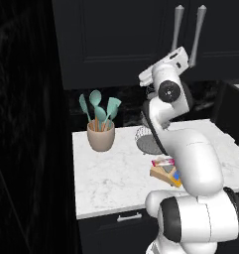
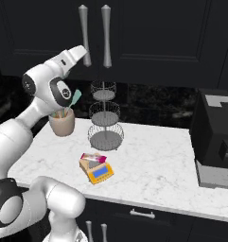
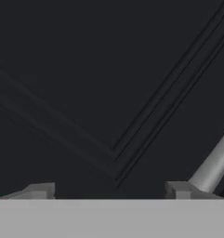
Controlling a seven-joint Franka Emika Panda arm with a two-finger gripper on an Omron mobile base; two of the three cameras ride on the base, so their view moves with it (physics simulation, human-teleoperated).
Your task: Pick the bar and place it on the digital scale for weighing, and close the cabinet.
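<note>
Our tool (image 3: 111, 194) is raised against the black cabinet (image 2: 148, 38), its two fingertips (image 3: 39, 190) standing apart with nothing between them, facing a panelled door; one silver bar handle (image 3: 214, 163) runs just beside the right-hand fingertip. In the base views we see the hand up at the cabinet's two vertical handles, both doors looking flush with the front.

We find the bar (image 2: 93, 158) lying flat on the grey plate at the back of the digital scale (image 2: 97, 171), on the white marble worktop (image 2: 153, 175). Its long axis runs roughly along the worktop's front edge, slightly skewed, crosswise to the scale's own slope; the magenta ends point left and right in the right base view. In the left base view the bar (image 1: 162, 162) and the scale (image 1: 166, 174) peek out beside the arm's white lower link, which covers part of them.

The bar sits well below the tool and nearer the worktop's front edge, well apart from it. Just behind the scale stands a three-tier wire basket (image 2: 105, 118). A beige pot of teal utensils (image 1: 101, 130) stands further along the worktop, and a dark appliance (image 2: 214, 142) occupies the far right end. A dark drawer with a short handle (image 2: 143, 213) sits under the worktop.
</note>
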